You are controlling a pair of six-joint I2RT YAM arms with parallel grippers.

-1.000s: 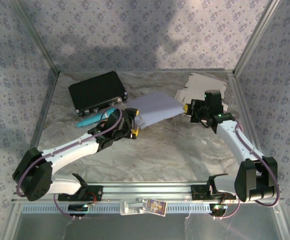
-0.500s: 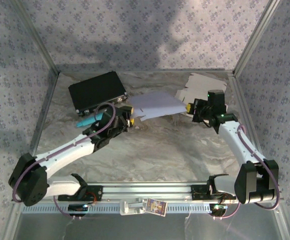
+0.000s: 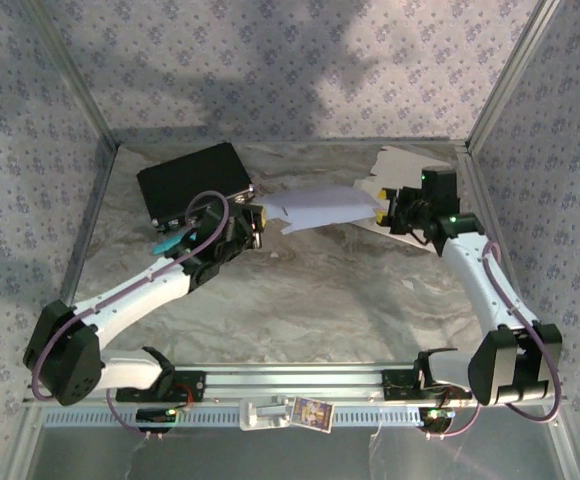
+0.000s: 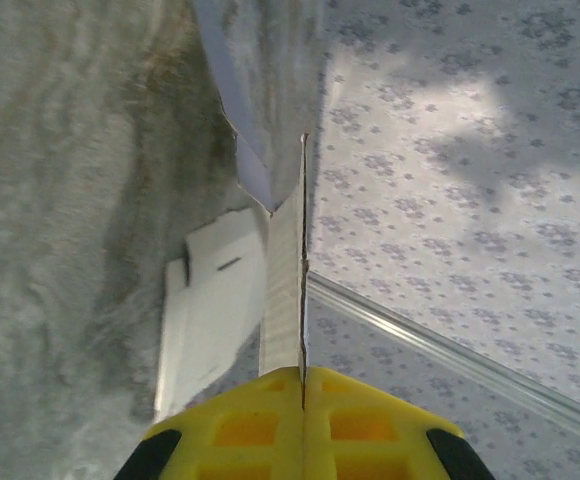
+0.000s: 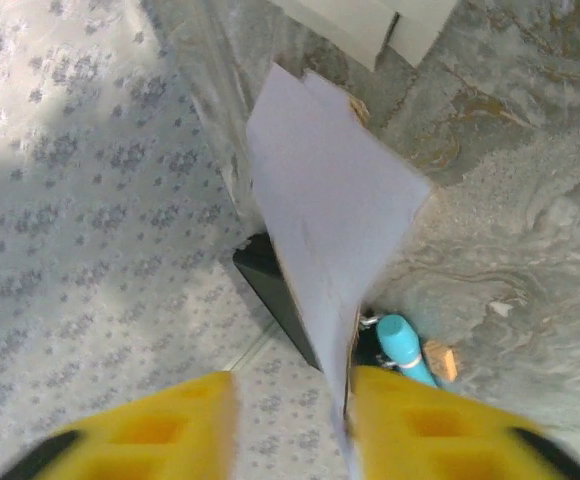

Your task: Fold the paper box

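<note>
The paper box is a flat pale sheet of cardboard held above the table's back middle. My left gripper is shut on its left edge; in the left wrist view the yellow fingers pinch the thin cardboard edge, with the left gripper closed tight around it. My right gripper is at the sheet's right end. In the right wrist view its jaws stand apart, the right gripper open, and the paper box leans against the right-hand finger.
A black case lies at the back left with a teal tool in front of it. More flat white cardboard rests at the back right corner. Patterned walls close in the back and both sides.
My left gripper has shut on the sheet's left edge and moved back. My right gripper has opened its grip on the right end and shifted back and right.
</note>
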